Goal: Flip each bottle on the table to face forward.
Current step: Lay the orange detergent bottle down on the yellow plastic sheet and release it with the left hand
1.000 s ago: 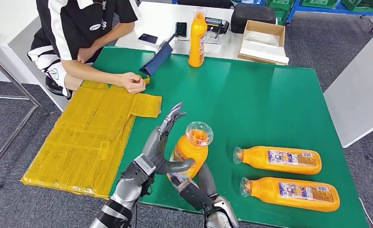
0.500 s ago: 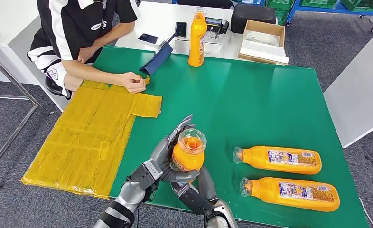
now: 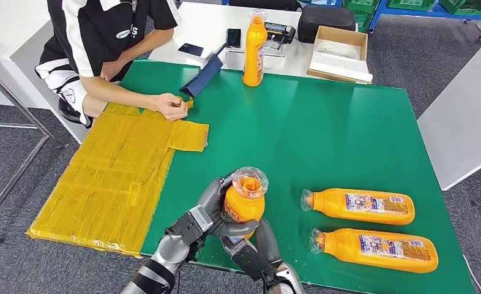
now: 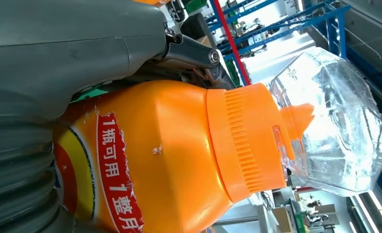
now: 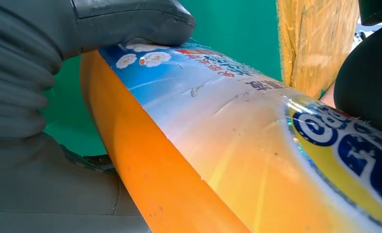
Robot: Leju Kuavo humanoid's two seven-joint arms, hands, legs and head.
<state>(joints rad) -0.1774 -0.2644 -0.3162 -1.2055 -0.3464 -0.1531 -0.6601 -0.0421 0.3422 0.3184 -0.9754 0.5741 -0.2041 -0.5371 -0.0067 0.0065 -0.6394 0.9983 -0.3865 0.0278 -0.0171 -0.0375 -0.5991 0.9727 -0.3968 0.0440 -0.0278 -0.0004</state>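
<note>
Head view shows the held bottle (image 3: 244, 205) standing nearly upright above the near edge of the green table (image 3: 324, 128), its clear cap pointing up toward the camera. A second ago it leaned back with its cap farther from the robot and the left fingers stretched straight out past it; now the left hand (image 3: 210, 211) has folded around the bottle's upper body, just under the cap, and the bottle has come closer and steeper. The right hand (image 3: 250, 242) grips the lower body from beneath, its thumb pressed on the blue printed label in the right wrist view. So both hands are clamped on this one bottle, which appears lifted off the table, though its base is hidden.

Left wrist view gives the orange ribbed collar (image 4: 245, 141) and clear cap (image 4: 335, 116) close up, with a red and yellow label below them.

The change reads as a handover or re-grip in mid-turn: with the left hand now holding the top, the robot can probably rotate the bottle so its front label faces outward, then set it down. Two lying bottles (image 3: 360, 206) (image 3: 376, 250) rest on their sides to the right, labels up, caps toward the held one. A person's hand (image 3: 171, 105) rests at the yellow sheet (image 3: 115, 177).
</note>
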